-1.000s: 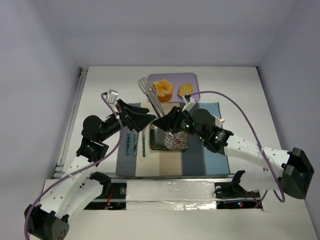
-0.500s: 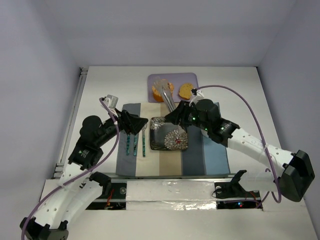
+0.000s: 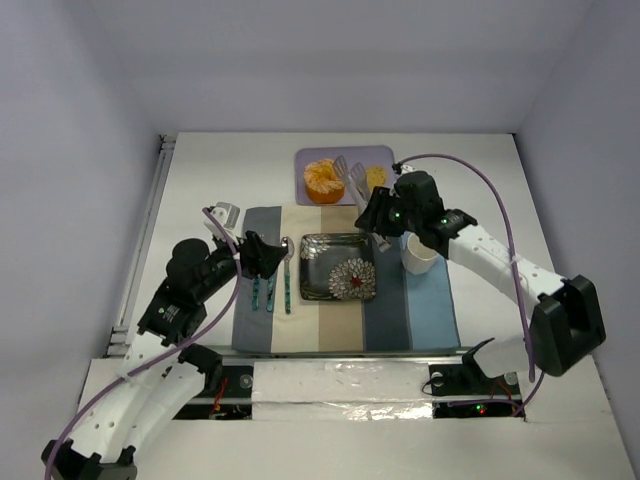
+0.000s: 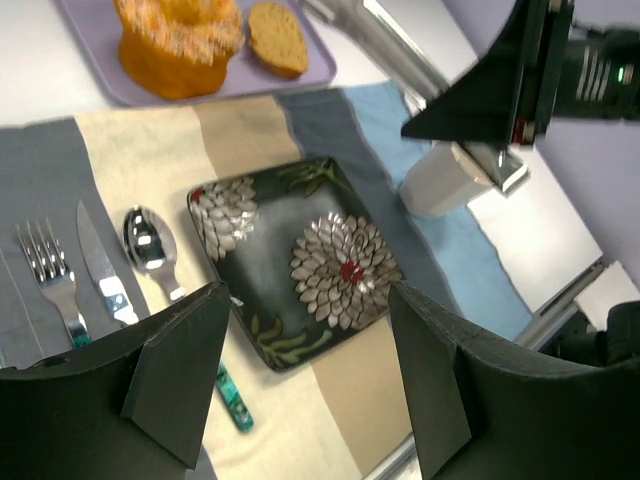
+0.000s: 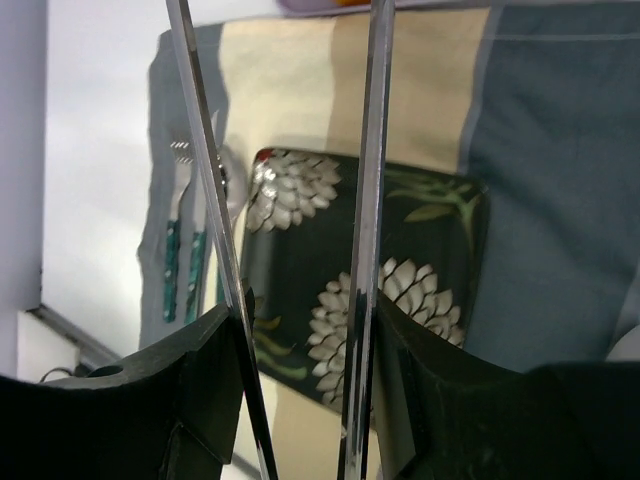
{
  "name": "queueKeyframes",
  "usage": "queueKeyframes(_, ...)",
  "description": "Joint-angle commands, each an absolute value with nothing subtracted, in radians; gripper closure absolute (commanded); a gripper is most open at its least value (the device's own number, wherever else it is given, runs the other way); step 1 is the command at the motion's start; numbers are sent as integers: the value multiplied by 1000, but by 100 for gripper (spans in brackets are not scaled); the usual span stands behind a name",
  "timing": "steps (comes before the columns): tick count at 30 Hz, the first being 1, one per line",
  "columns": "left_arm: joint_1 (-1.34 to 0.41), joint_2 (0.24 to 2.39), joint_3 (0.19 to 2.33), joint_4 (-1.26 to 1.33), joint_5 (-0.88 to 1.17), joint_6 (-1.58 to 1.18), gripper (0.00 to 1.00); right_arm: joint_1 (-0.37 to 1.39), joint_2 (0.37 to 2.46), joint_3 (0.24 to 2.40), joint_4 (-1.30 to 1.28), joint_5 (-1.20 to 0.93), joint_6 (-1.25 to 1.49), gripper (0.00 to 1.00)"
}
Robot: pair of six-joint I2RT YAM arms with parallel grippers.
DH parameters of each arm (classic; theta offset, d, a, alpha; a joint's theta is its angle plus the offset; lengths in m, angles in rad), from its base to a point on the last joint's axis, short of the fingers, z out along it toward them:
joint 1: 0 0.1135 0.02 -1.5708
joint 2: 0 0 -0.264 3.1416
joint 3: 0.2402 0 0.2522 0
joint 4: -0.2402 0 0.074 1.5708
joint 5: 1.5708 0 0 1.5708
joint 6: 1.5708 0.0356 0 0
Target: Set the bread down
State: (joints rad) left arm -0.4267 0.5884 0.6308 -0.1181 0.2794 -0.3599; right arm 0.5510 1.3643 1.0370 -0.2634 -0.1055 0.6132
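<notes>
My right gripper (image 3: 372,212) is clamped on metal tongs (image 5: 369,200), whose two arms stand apart. Just beyond its fingers, on a lilac tray (image 3: 385,155), lies the bread (image 3: 375,177), next to an orange pastry (image 3: 323,180). The tong tips are close to the bread, though I cannot tell whether they touch it. My left gripper (image 4: 310,375) hangs with its fingers spread and holds nothing. Below it lies a striped placemat (image 3: 330,325), with a dark flowered plate (image 4: 300,255) just ahead. The placemat lies on a white table (image 3: 470,170), enclosed by pale lavender walls (image 3: 330,60).
</notes>
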Motion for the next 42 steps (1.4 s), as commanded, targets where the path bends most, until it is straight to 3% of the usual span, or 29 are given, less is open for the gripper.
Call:
queueKeyframes(1,-434,563,612,-101,287,-334,38,500,1429,1129,-290,-149,551,47)
queueKeyframes(13,-434,500,600,-92,281,-339,38,437,1713,1405,-391,-198,489,46)
queueKeyframes(28,-434,499,601,-91,285,-330,39,437,1822,1417,-357,-287,494,46)
queueKeyframes(34,-434,500,601,-91,281,-328,39,437,1816,1394,-324,-327,508,58)
queueKeyframes(38,-434,500,603,-87,285,-328,40,437,1789,1361,-302,-311,523,74)
queueKeyframes(42,-434,500,601,-86,288,-330,40,437,1730,1336,-259,-327,551,80)
